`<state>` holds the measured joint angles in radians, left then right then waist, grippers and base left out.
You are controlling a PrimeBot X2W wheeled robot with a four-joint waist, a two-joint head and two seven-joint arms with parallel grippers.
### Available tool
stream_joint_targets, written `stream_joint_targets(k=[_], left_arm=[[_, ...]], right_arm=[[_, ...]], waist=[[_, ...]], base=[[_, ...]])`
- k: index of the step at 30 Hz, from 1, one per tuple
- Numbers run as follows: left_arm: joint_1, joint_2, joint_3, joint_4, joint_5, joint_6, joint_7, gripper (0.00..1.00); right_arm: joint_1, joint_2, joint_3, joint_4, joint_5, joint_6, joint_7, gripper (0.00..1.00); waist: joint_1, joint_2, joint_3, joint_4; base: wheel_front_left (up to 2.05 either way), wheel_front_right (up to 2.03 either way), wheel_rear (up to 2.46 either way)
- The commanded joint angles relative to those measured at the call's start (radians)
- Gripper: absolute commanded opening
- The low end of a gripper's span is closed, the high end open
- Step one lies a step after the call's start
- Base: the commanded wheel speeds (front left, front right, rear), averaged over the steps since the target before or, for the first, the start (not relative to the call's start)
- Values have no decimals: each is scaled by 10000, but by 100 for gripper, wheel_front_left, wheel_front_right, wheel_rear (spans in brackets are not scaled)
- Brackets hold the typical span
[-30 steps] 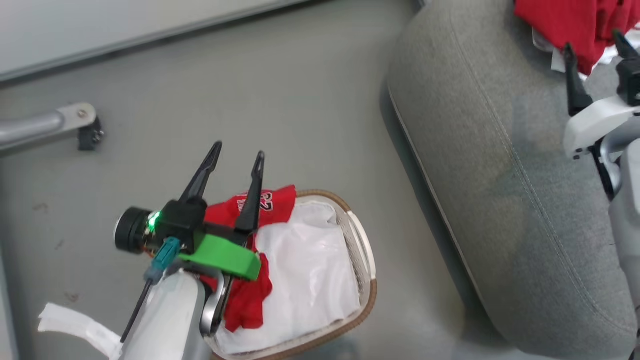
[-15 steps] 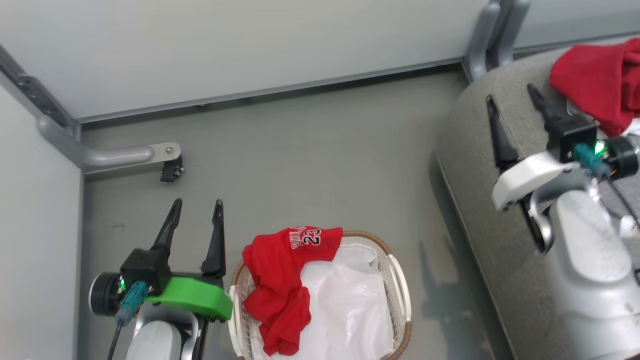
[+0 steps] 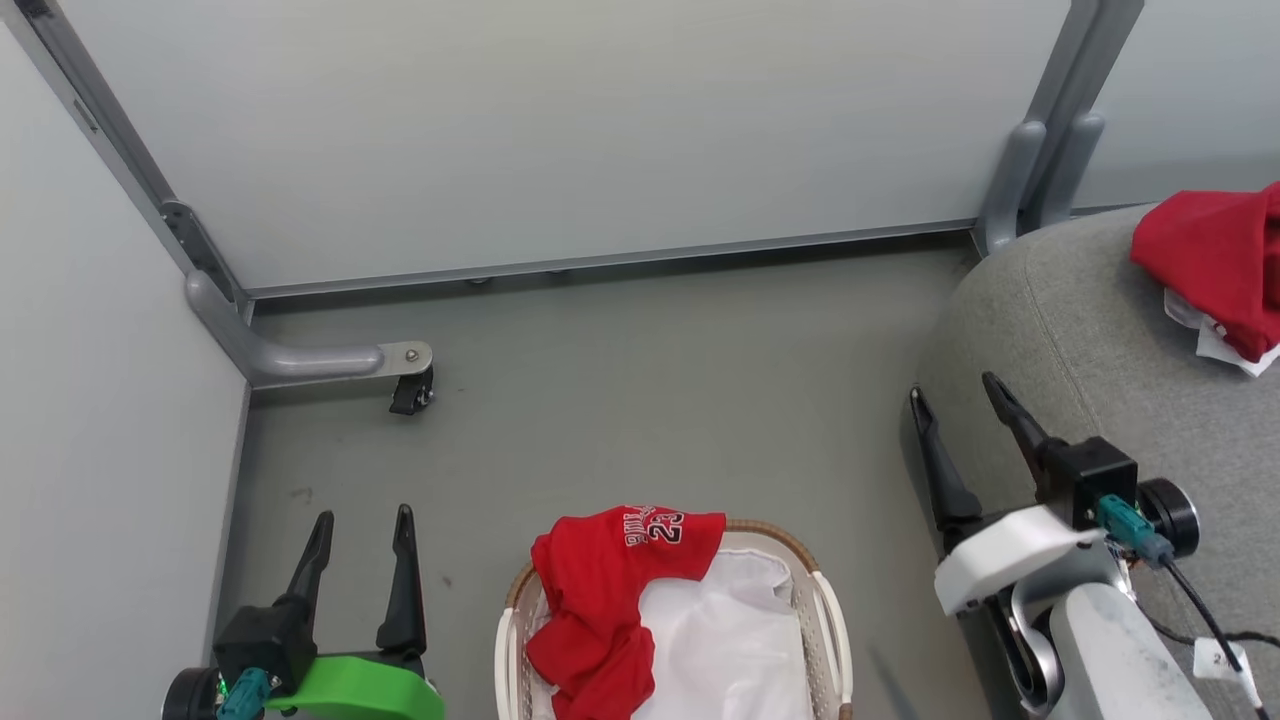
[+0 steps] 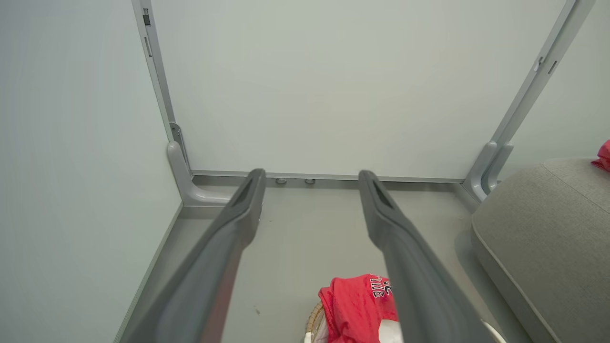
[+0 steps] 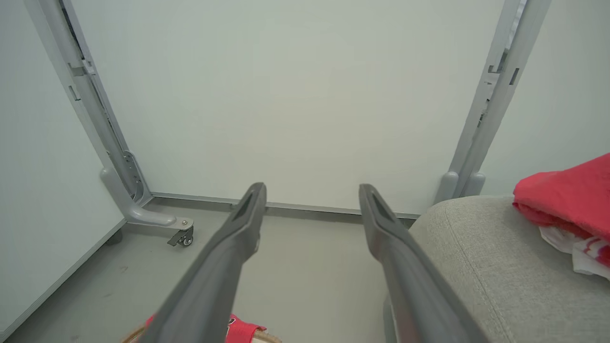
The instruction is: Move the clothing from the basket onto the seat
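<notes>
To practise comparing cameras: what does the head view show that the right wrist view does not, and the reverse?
Head view adds the left tool, open, and the white liner in the basket. Right wrist view adds slots in the post beside the seat. Both: the open right tool, the seat, red clothing on it, the jersey over the basket rim, the castor.
</notes>
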<state>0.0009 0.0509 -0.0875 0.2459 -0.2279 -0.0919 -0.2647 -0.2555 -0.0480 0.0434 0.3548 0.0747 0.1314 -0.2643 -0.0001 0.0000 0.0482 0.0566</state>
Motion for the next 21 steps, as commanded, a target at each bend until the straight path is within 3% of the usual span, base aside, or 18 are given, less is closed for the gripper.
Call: stream_joint_targets(k=[1, 7, 21], left_arm=[[213, -1, -13, -28, -25, 64, 6, 100], [448, -2, -219, -50, -155, 174, 6, 100], [457, 0, -263, 42, -100, 161, 6, 100]], right_arm=[[333, -51, -13, -156, 155, -14, -3, 100], [1101, -45, 111, -456, 772, -14, -2, 100], [1176, -43, 196, -265, 680, -14, -2, 100]], waist=[[1, 0, -258, 100], [1, 0, -426, 29], [1, 0, -504, -35]], base=[[0, 0, 0], [0, 0, 0], [0, 0, 0]])
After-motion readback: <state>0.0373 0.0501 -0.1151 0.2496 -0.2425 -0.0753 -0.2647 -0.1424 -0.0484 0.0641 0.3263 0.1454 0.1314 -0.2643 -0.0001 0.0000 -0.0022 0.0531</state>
